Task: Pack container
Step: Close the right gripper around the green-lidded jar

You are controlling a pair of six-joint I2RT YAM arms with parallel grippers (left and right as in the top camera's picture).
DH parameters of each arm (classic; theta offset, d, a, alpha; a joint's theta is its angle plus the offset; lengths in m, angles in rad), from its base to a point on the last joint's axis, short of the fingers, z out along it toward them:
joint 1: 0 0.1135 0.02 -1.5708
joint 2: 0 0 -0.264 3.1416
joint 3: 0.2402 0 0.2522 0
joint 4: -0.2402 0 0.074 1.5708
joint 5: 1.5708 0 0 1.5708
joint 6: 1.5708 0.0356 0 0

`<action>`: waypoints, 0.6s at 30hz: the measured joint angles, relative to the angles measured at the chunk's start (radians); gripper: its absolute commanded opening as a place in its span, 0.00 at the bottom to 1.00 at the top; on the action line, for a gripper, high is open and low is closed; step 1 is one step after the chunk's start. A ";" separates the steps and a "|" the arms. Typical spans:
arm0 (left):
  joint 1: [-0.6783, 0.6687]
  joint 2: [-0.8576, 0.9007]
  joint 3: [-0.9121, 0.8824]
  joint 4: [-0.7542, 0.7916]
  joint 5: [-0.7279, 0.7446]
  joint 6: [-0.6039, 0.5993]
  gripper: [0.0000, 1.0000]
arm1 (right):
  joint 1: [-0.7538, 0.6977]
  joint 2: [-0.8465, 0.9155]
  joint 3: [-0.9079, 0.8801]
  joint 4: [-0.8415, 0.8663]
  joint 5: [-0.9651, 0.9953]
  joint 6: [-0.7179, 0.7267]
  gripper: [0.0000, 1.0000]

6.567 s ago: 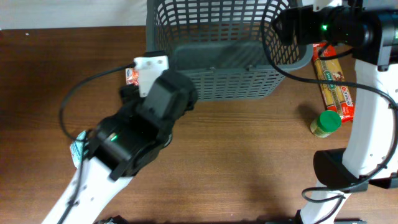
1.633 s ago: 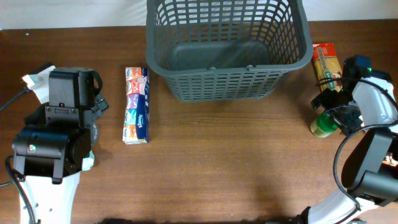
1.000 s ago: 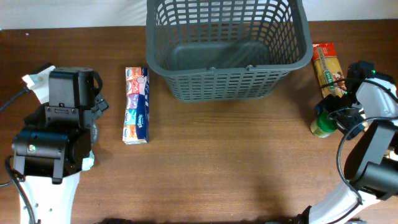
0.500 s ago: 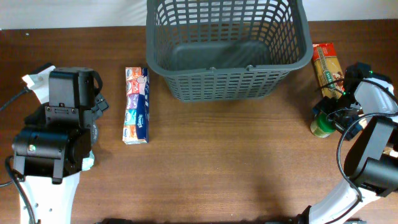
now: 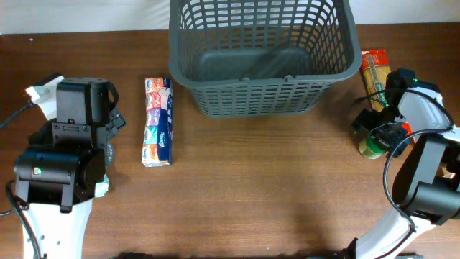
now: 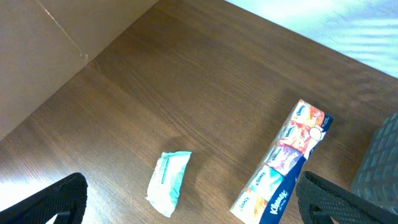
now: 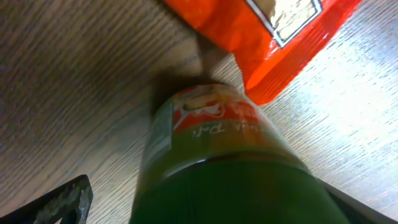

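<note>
The only writing that reads clearly is "Kleenex", printed on the blue end of the long strip of tissue packs (image 6: 283,165) in the left wrist view. The green-lidded jar (image 7: 217,155) carries a red label whose letters are too blurred and inverted to read, and the print on the orange packet (image 7: 273,31) just beside it cannot be made out either. The right gripper (image 5: 379,129) is down at the jar with its jaws spread wide on either side of it. One finger (image 7: 56,202) stands apart from the glass, and the other seems to sit behind the jar, so any contact there cannot be judged. The left gripper (image 6: 189,186) is also wide apart and holds nothing, hanging above the table (image 5: 273,187) near a small teal packet (image 6: 168,182). The container (image 5: 262,57) stands at the far middle of the table, with the tissue strip to its left and the orange packet to its right. There is one container, one tissue strip, one teal packet, one jar and one orange packet.
</note>
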 measured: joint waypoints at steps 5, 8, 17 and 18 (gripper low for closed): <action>0.000 0.000 0.000 0.000 0.000 0.000 1.00 | 0.000 0.000 0.000 0.002 0.003 -0.003 0.99; 0.000 0.000 0.000 0.000 0.000 0.000 1.00 | 0.000 0.000 0.000 0.003 0.003 -0.004 0.99; 0.000 0.000 0.000 0.000 0.000 0.000 1.00 | 0.000 0.008 0.000 0.007 0.006 -0.010 0.99; 0.000 0.000 0.000 0.000 0.000 0.000 1.00 | 0.000 0.008 0.000 0.009 0.006 -0.010 0.99</action>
